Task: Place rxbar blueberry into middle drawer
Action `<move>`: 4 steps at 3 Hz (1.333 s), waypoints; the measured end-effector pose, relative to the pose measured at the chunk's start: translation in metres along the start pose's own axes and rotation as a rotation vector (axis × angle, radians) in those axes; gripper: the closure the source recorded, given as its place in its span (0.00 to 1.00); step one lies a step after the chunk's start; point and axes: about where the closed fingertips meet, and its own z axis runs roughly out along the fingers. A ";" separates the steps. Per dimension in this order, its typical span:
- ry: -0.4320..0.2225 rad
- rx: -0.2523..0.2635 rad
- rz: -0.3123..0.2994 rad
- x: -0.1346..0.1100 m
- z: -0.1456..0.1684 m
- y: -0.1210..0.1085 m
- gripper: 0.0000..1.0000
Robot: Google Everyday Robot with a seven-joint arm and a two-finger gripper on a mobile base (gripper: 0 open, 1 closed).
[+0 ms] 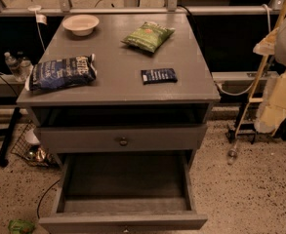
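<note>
Rxbar (158, 75) sits on the cabinet top, right of centre, long axis running left-right. Drawer (125, 179) stands open below and in front of it. Gripper's only partly in shot at the right edge, so I can't tell its state.

Two snack bags (62, 73) (147, 35), one rxbar blueberry (158, 75), one bowl (81, 24), perhaps two drawers (84, 139) (84, 222) (pincer partly seen)

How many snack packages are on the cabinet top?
3: a dark blue chip bag at front left, a green snack bag at back centre, and the rxbar blueberry in front, right of centre. None looks hidden. The end effector is partly in view.
</note>
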 end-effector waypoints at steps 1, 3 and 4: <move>0.000 0.000 0.000 0.000 0.000 0.000 0.00; -0.076 -0.054 -0.090 -0.039 0.037 -0.075 0.00; -0.089 -0.074 -0.136 -0.072 0.072 -0.114 0.00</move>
